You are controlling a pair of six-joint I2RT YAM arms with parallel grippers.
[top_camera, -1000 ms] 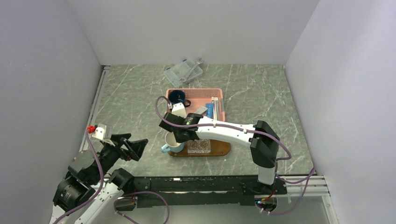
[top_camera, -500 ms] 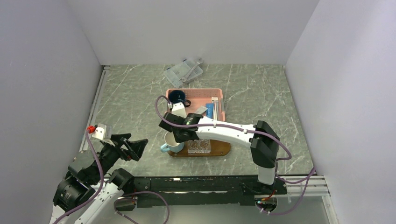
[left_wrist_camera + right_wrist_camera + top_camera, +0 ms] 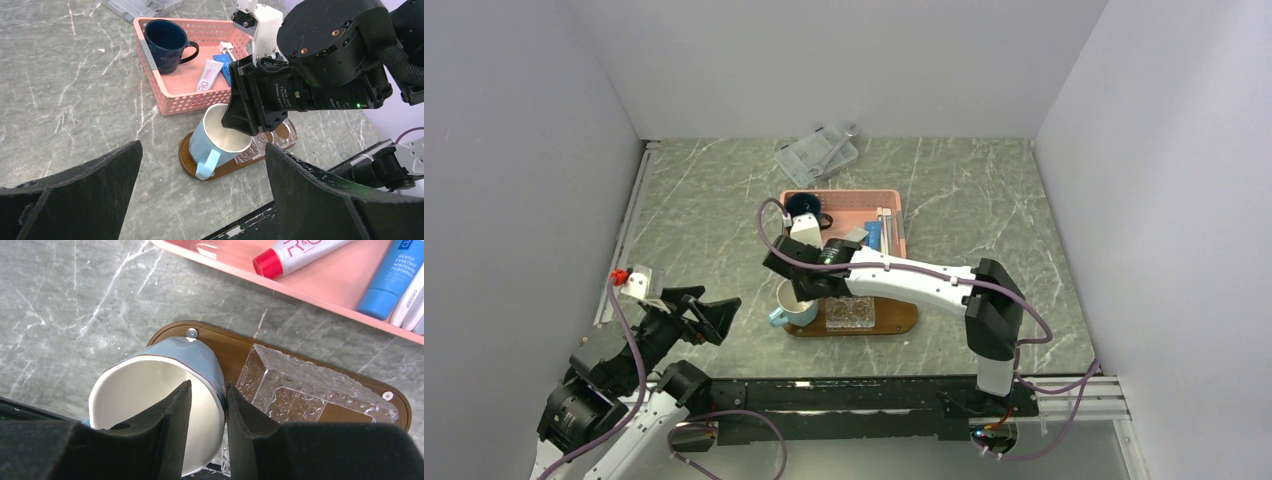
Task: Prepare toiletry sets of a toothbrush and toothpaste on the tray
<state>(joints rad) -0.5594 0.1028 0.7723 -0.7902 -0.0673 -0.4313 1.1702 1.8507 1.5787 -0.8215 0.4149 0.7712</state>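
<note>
Grey marble table (image 3: 984, 200): your right gripper (image 3: 207, 390) straddles the rim of the pale-blue ceramic mug (image 3: 192, 356), grip unclear; left gripper (image 3: 714, 308) spread wide.

A smooth dark wooden tray (image 3: 235, 347) fixed with 2 metal screws (image 3: 190, 332) is pictured with a glossy mug (image 3: 192, 357), a rippled clear block (image 3: 300, 390) and a perforated plastic basket (image 3: 175, 100).

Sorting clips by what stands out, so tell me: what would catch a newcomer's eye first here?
The right gripper straddles the rim of a light-blue mug standing on one end of the tray, one finger inside and one outside. Behind it the toothpaste tubes lie in the pink basket, and the left gripper hangs wide open at the near left.
</note>
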